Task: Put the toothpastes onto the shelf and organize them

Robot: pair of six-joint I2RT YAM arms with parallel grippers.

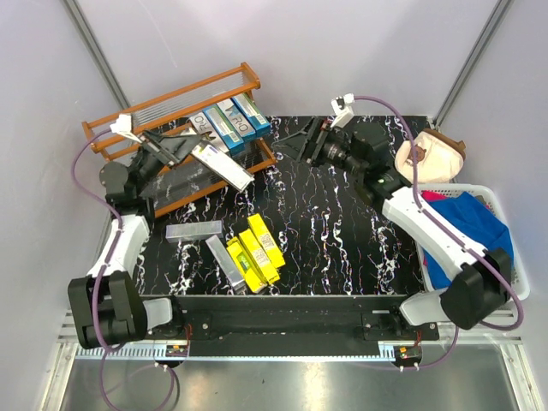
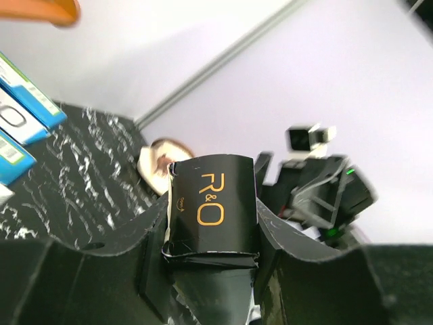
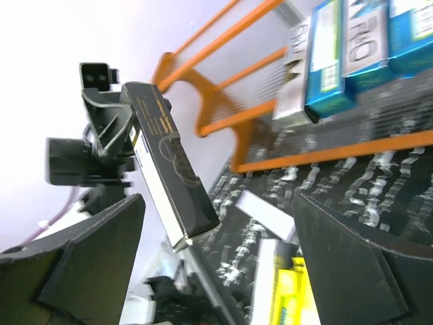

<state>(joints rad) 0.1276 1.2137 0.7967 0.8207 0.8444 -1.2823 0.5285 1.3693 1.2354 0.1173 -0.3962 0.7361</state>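
While the left gripper (image 2: 211, 238) is clenched on one end of a black carton (image 1: 224, 168), the rest of the box sticks out unsupported in the air, just in front of the shelf (image 1: 171, 99).

Right gripper (image 1: 295, 147): fingers spread wide, nothing between them, facing the shelf.

Blue cartons (image 1: 231, 120) lie side by side on the lower tier. Yellow cartons (image 1: 257, 248) and silver-grey cartons (image 1: 193, 229) lie on the table.

My judgement on handling: hollow card, light, stiff lengthwise, easily crushed. The glossy faces may slip. An end grip lets the carton lever, so I would take the next ones nearer mid-length, across the narrow sides, squeezing gently.
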